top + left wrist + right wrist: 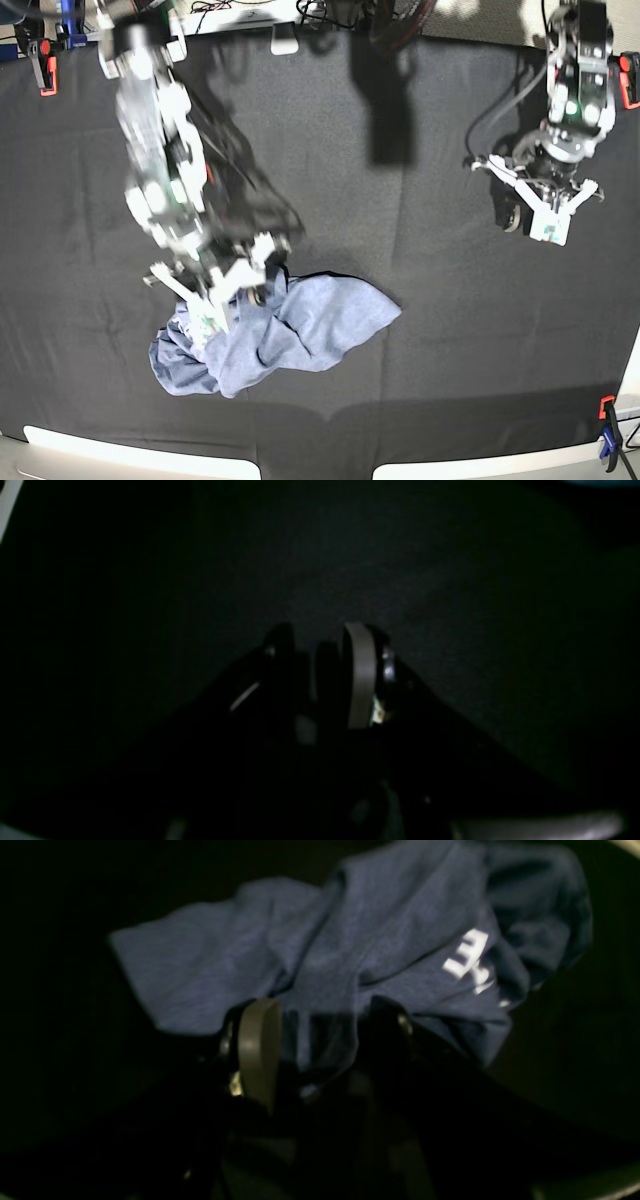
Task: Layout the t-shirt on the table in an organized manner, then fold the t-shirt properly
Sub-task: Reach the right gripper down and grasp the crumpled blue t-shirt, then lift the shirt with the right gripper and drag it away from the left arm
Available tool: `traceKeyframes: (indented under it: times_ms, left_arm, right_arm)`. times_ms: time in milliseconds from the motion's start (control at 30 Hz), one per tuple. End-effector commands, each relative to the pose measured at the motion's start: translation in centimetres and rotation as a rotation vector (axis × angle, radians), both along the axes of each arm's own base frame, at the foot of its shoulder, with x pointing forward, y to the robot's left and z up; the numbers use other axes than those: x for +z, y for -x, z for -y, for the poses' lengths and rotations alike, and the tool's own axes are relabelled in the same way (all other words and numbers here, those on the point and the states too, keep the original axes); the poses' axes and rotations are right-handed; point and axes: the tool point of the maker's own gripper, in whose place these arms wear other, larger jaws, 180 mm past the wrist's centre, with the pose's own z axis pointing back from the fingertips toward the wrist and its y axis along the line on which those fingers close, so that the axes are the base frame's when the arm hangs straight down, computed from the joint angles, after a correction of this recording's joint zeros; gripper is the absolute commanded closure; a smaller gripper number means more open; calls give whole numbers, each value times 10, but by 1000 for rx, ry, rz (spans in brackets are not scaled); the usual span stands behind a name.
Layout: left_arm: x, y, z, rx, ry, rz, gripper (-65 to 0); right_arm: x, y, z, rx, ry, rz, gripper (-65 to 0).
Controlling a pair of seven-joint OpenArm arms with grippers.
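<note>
Two grippers: right gripper (320, 1035) parted around the crumpled shirt (290, 330); left gripper (325, 670) well apart from it, nearly closed, empty.

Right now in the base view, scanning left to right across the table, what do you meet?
Red clamp at the far-left edge → right gripper over the crumpled t-shirt → bare black table cloth → left gripper, away from the shirt → blue and orange clamp at the near-right corner.
</note>
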Motion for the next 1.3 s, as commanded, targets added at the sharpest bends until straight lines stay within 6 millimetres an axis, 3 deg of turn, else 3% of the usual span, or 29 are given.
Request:
traceKeyframes:
  times_ms: [0, 133, 200, 300, 400, 500, 600, 767, 967, 1000, 1167, 1267]
  left_arm:
    - [13, -9, -2, 1, 2, 52, -155]
    - [14, -10, -2, 2, 2, 56, -155]
    - [14, -10, -2, 2, 2, 59, -155]
    - [15, -11, -2, 2, 3, 64, -155]
    - [16, -11, -2, 1, 4, 68, -155]
    - [16, -11, -2, 1, 4, 69, -155]
    - [16, -11, -2, 1, 4, 69, -155]
    - [16, -11, -2, 1, 4, 69, -155]
    - [16, -11, -2, 1, 4, 69, -155]
    - [16, -11, -2, 1, 4, 69, -155]
    - [16, -11, -1, 0, 7, 75, -155]
    - [17, -12, -2, 0, 5, 76, -155]
  right_arm:
    - [16, -16, -3, 2, 6, 47, -282]
    - [6, -30, -10, -10, 38, -9, -275]
    - [3, -32, -13, -12, 41, -27, -194]
    - [3, -33, -7, -21, 100, -19, 0]
    - [5, -31, 6, -37, 180, -16, 0]
    - [20, -20, 15, -44, 202, 13, 0]
    - [40, 2, 23, -41, 229, 57, 0]
    - [68, 55, 30, -33, 241, 128, 0]
    - [99, 117, 62, -130, 239, 156, 0]
    - [100, 128, 69, -146, 234, 137, 0]
    - [54, 182, 98, -148, 277, -97, 0]
    - [44, 204, 111, -168, 278, -163, 0]
